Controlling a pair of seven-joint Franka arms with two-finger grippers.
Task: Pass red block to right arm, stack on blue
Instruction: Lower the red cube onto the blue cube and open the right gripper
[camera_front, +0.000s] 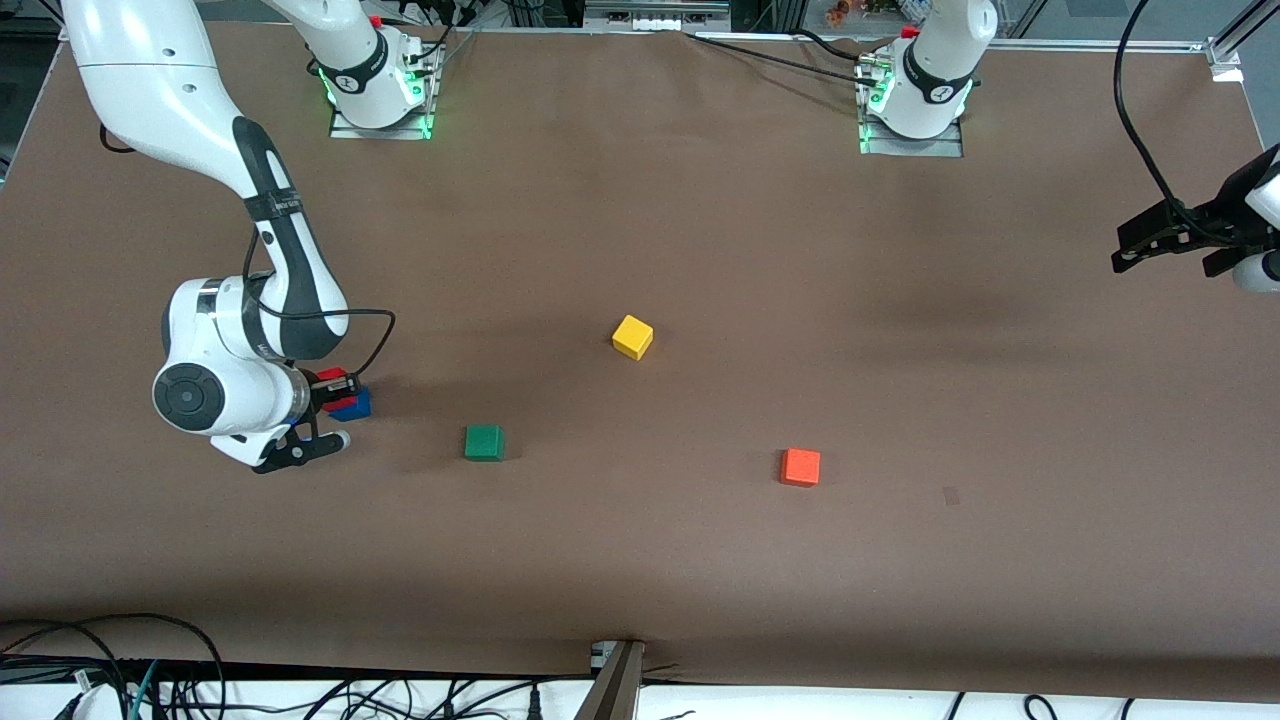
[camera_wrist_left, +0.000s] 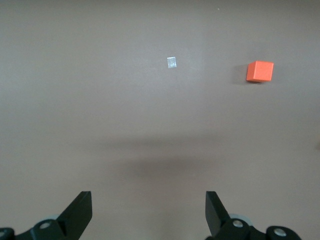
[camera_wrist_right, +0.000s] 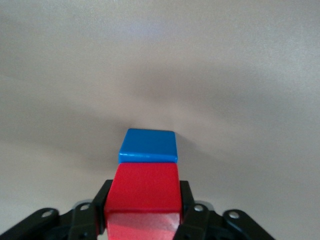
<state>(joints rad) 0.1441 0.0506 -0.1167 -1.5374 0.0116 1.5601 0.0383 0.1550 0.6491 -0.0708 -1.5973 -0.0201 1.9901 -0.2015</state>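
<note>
- The red block (camera_wrist_right: 144, 192) is seen between the fingers of the right gripper (camera_front: 335, 390), at the right arm's end of the tabletop (camera_front: 700, 250); from this the pick-up is judged to be done.
- In the right wrist view the gripper's black fingers (camera_wrist_right: 101, 202) are set against both sides of the red block, so the block is taken to be gripped; whether the hold has begun to loosen cannot be told.
- The blue cube (camera_wrist_right: 148, 145) is seen directly beside and partly under the red block. In the front view the red block appears to sit on it or just above it, offset slightly; full contact between the two cannot be confirmed.
- The left gripper (camera_wrist_left: 149, 212) is held wide apart and empty, high over the left arm's end of the tabletop, where that arm waits.
- The orange cube (camera_front: 800, 467), the green cube (camera_front: 484, 442) and the yellow cube (camera_front: 632, 337) lie untouched and well apart on the tabletop.
- What is judged to be left: the red block is to be released squarely on the blue cube and the right gripper lifted clear without the stack being disturbed.
</note>
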